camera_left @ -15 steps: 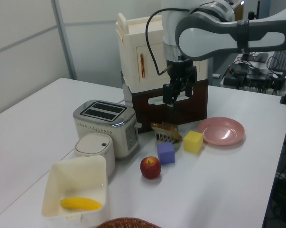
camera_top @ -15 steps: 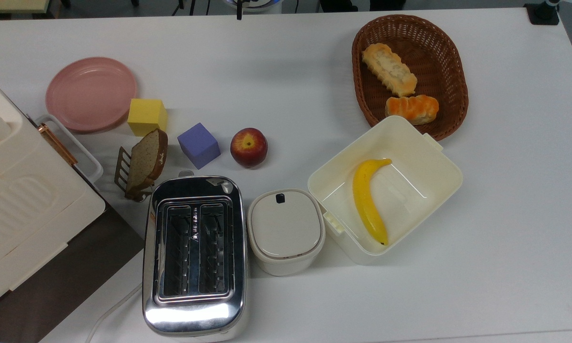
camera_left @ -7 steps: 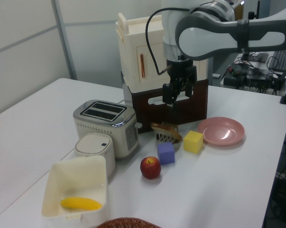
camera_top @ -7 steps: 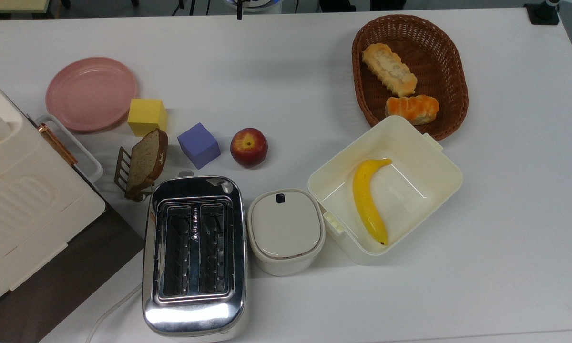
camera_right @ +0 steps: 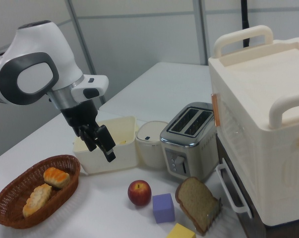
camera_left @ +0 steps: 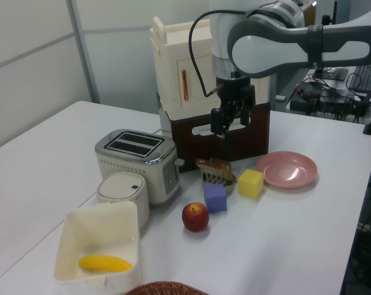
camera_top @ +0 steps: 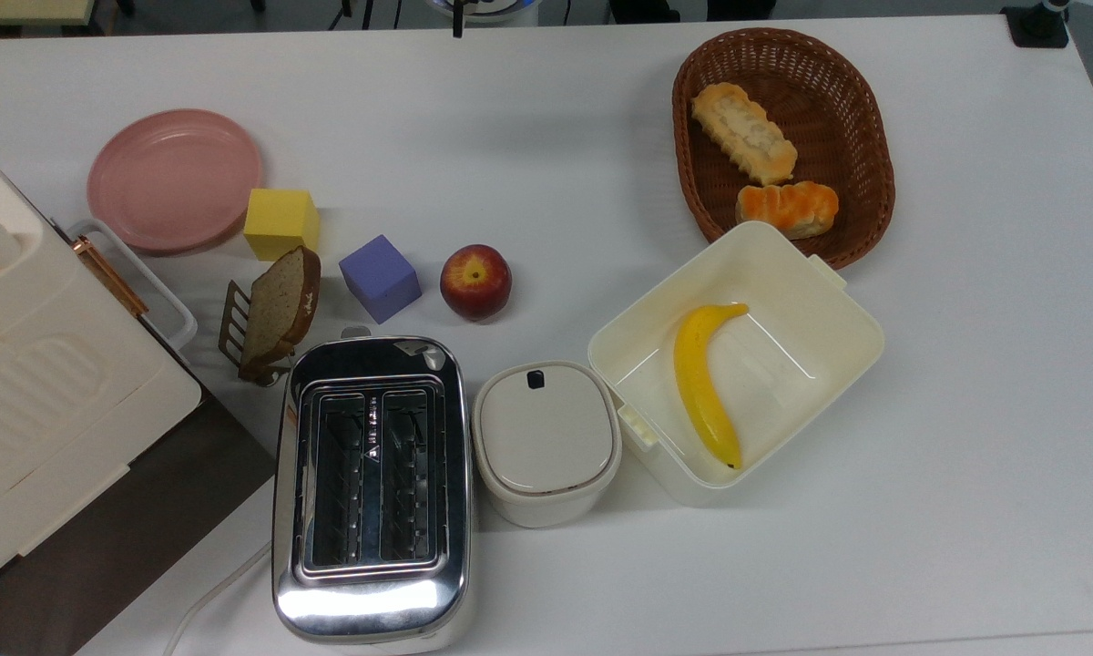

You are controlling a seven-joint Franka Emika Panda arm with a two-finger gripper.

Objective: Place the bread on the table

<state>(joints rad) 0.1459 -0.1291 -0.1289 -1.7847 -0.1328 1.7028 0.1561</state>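
one franka arm reaches in from the upper left of the right view, its white and grey elbow housing high in the frame and the wrist angled down toward the lower right. the gripper (camera_right: 103,145) hangs above the table (camera_top: 528,137), well clear of it, empty, its two black fingers (camera_right: 110,148) wide open. in the left view the same gripper (camera_left: 224,126) sits at centre frame, pointing straight down in front of the cream cabinet (camera_left: 194,67), above the brown bread slice (camera_left: 215,167) in its rack.

the bread (camera_top: 743,133) lies inside the wicker basket (camera_top: 861,128) at the upper right of the top view, set diagonally, with the orange-glazed bun (camera_top: 787,207) just beside its lower end. in the right view the bread (camera_right: 35,198) sits at lower left in the basket, well apart from the gripper.

a banana (camera_top: 703,383) lies in the open cream container (camera_top: 838,310) at centre right of the top view. the toaster (camera_top: 371,487), a lidded white pot (camera_top: 546,442), an apple (camera_top: 475,281), a purple cube (camera_top: 379,277), a yellow cube (camera_top: 280,221) and a pink plate (camera_top: 174,178) stand on the table.
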